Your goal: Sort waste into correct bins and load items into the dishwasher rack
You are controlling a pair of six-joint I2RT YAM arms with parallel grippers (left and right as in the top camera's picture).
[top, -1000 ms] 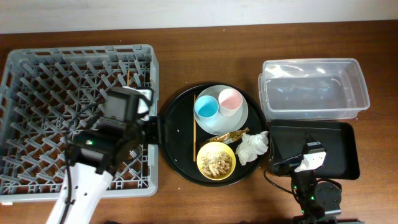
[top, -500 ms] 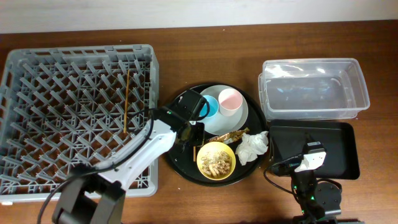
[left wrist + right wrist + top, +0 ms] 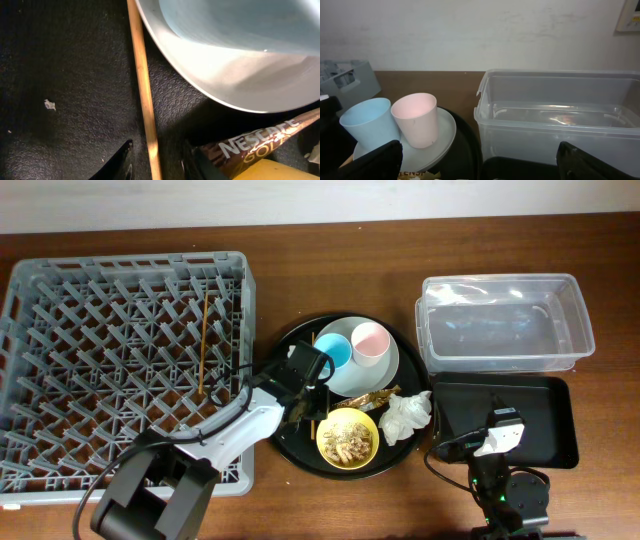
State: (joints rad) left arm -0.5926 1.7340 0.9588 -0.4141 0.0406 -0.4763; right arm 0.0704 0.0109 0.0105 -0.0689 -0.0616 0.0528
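Observation:
My left gripper (image 3: 312, 392) is low over the large round black tray (image 3: 288, 448). It is open, with a finger on each side of a wooden chopstick (image 3: 143, 95) and a gap on both sides. The other chopstick (image 3: 205, 345) lies in the grey dishwasher rack (image 3: 60, 380). The blue cup (image 3: 337, 353) and pink cup (image 3: 370, 342) stand on the pale plate (image 3: 386, 370). The gold foil wrapper (image 3: 368, 397), white tissue (image 3: 405, 416) and yellow bowl (image 3: 326, 430) holding food scraps (image 3: 347, 443) lie nearby. My right gripper (image 3: 480, 167) is open and empty over the black rectangular tray (image 3: 548, 420).
The clear plastic tub (image 3: 500, 281) stands behind the black rectangular tray at the right. The plate's edge (image 3: 225, 80) and the foil wrapper (image 3: 250, 145) lie just right of my left gripper's fingers.
My left arm has swung from the rack to the round tray, leaving one chopstick in the rack, and has come down around the second chopstick. The right arm has not moved.

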